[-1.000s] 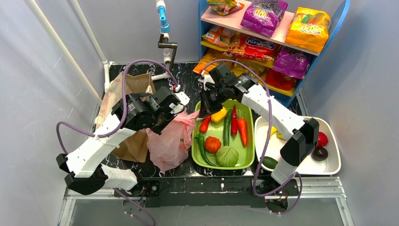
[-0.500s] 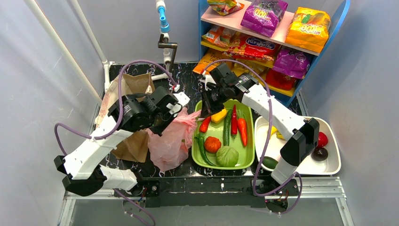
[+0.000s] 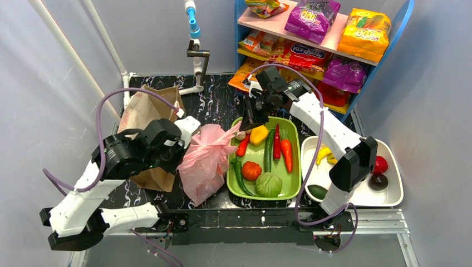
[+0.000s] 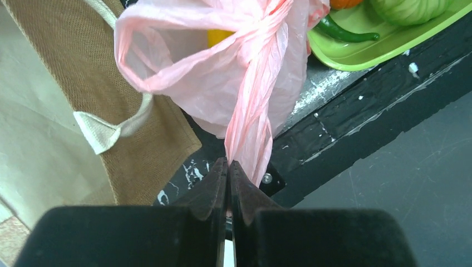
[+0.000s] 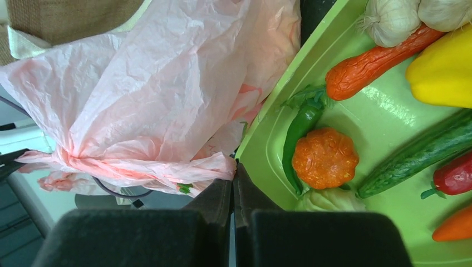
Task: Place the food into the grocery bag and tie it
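Observation:
The pink grocery bag (image 3: 205, 161) lies on the black table between the brown bag and the green tray. It is gathered at the top, with something yellow (image 4: 220, 38) inside. My left gripper (image 3: 181, 152) is shut on one twisted handle (image 4: 250, 128) at the bag's left side. My right gripper (image 3: 245, 123) is shut on the other handle (image 5: 183, 167) at the bag's far right, over the tray's far left corner. Both handles are pulled taut away from each other. The bag also shows in the right wrist view (image 5: 167, 89).
The green tray (image 3: 231, 172) right of the bag holds a yellow pepper (image 3: 259, 134), chillies, a cucumber, an orange squash (image 5: 324, 157) and a cabbage. A white tray (image 3: 395, 194) with fruit is far right. A brown bag (image 3: 147, 108) lies left. A shelf of snack packets (image 3: 311, 55) stands behind.
My left arm has drawn back to the near left, pulling its handle out. My right gripper has moved slightly farther back. The bag's top is now stretched and gathered between them.

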`<state>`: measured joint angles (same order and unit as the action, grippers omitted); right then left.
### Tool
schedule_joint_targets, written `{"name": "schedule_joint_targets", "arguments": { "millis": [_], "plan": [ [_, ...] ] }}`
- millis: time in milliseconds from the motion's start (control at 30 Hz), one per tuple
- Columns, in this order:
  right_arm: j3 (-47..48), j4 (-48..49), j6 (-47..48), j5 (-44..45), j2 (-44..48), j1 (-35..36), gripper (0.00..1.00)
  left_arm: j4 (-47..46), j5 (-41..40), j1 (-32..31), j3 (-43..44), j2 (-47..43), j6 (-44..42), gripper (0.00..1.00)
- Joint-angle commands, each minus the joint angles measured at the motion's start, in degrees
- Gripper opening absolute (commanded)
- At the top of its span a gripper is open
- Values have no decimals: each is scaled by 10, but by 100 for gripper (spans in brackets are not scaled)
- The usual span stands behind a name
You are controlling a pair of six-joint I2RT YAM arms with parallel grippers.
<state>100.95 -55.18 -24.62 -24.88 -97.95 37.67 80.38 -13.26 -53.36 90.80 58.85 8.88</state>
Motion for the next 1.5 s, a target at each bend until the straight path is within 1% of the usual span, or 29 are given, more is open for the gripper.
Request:
{"name": "schedule_joint_targets", "arguments": {
  "millis": [0,133,167,267,400,567,667,767,933,1033,1133,1267,1367,1467],
  "plan": [
    [28,-8,-7,43,-16,-42,1,72,-10,3,-18,-64,44,0],
    [23,0,-48,50,-19,-58,1,62,-25,4,-31,-101,80,0],
    [13,10,-76,53,-18,-66,1,33,-30,4,-54,-126,111,0],
    [-7,22,-113,58,-16,-72,1,-11,-47,4,-91,-171,152,0],
    [-28,22,-149,74,-16,-81,1,-74,-104,4,-142,-240,223,0],
    [-55,30,-192,63,-21,-99,1,-176,-178,4,-231,-354,309,0],
    [-62,37,-209,66,-21,-104,1,-196,-212,3,-264,-386,334,0],
    [-60,54,-216,47,-21,-106,1,-195,-228,4,-270,-391,330,0],
    [-34,97,-210,-10,-21,-105,1,-202,-221,4,-260,-367,301,0],
    [2,107,-189,-44,-31,-104,1,-224,-214,3,-247,-347,279,0],
    [48,106,-169,-58,-48,-103,1,-255,-214,4,-239,-327,249,0],
    [106,109,-165,-75,-71,-102,1,-289,-218,3,-231,-303,215,0],
    [134,119,-162,-96,-88,-100,1,-298,-218,4,-230,-290,208,0],
    [123,142,-156,-113,-98,-96,1,-293,-214,4,-243,-288,222,0]
  ]
}}
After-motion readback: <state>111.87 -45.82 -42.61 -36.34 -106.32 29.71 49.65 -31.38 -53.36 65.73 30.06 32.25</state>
